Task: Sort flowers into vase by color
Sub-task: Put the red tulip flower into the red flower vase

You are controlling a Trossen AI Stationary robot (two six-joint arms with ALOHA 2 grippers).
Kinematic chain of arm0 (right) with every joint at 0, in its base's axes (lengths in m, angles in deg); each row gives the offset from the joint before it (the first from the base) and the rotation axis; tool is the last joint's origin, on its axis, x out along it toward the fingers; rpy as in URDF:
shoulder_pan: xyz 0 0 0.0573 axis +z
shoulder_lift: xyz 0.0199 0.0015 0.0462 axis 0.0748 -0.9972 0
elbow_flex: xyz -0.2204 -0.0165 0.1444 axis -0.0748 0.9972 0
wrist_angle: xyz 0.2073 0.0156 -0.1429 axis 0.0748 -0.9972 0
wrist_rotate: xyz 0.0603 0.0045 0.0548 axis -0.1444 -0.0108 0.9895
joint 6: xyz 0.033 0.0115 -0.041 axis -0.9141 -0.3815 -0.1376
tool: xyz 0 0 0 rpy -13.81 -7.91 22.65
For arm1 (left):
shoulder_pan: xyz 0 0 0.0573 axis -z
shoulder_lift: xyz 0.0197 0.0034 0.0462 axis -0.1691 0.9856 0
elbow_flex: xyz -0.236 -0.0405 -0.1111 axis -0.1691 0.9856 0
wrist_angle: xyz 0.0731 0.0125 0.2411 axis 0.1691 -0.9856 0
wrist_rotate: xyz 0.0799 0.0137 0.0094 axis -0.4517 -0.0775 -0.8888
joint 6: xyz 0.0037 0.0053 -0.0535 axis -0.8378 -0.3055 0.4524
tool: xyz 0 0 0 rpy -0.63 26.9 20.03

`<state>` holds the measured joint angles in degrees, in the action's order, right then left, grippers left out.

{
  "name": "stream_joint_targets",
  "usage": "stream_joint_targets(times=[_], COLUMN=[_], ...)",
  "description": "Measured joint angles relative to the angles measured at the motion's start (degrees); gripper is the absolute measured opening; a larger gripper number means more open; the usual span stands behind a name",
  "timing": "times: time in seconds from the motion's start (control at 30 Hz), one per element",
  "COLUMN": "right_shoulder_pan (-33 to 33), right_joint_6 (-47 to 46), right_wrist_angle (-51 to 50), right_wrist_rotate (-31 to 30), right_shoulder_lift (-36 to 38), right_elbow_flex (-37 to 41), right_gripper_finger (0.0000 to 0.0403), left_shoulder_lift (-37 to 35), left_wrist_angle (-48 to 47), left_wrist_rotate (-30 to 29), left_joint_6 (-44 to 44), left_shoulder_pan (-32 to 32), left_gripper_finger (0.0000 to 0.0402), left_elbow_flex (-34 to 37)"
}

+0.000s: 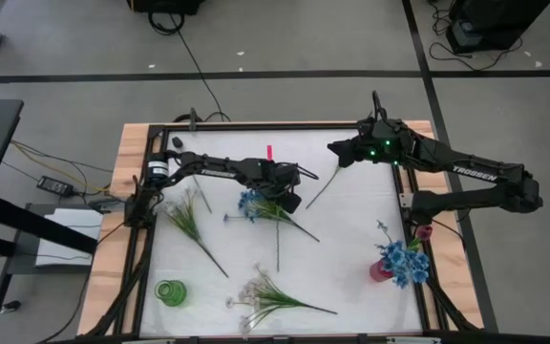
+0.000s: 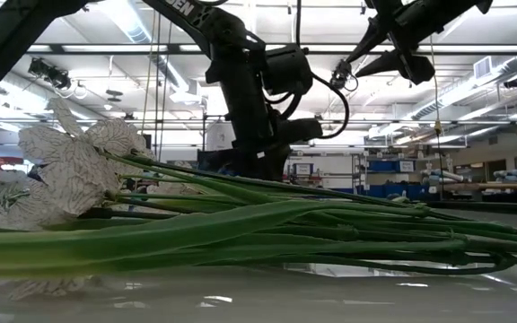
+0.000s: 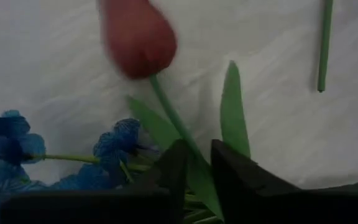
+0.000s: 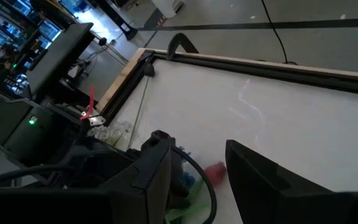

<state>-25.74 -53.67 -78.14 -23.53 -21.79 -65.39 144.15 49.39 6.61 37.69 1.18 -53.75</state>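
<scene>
White sprays (image 2: 70,170) crowd my low camera. Mid-tabletop, my left gripper (image 3: 194,171) has its fingers narrowed around the red tulip (image 3: 138,37) stem – gripped, I think, though leaves hide the contact. I'd lift straight up, clear of the blue blossoms (image 3: 8,140). My right gripper (image 1: 337,148) waits near the far edge – fingers apart, empty.

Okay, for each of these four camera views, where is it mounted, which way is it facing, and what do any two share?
High: overhead, straight down on both arms.
Low: table height, past white flowers to the left arm.
Left wrist: over its left tool, closing around a red tulip stem beside blue flowers.
Right wrist: past the open right tool, down on the table.
Shared: high also shows blue flowers.
</scene>
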Motion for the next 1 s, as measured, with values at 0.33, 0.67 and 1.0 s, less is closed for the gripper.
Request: stream_joint_targets(times=[0.33, 0.67, 1.0], right_shoulder_pan=[0.0, 0.6, 1.3], right_joint_6=[0.0, 2.0, 3.2], right_wrist_angle=[0.6, 5.7, 8.2], right_wrist_rotate=[0.3, 3.1, 4.1], right_shoulder_lift=[0.0, 1.3, 3.4], right_elbow_flex=[0.0, 0.0, 0.0], right_gripper_finger=[0.0161, 0.0161, 0.0162], left_shoulder_lift=[-1.4, -12.0, -21.4], left_wrist_angle=[0.7, 5.6, 22.9], left_wrist_rotate=[0.8, 0.6, 1.0], left_joint_6=[-1.7, -4.8, -12.2], left_shoulder_pan=[0.0, -2.3, -7.8], left_gripper_finger=[0.0010, 0.0010, 0.0010], left_elbow_flex=[-0.1, -0.2, -0.3])
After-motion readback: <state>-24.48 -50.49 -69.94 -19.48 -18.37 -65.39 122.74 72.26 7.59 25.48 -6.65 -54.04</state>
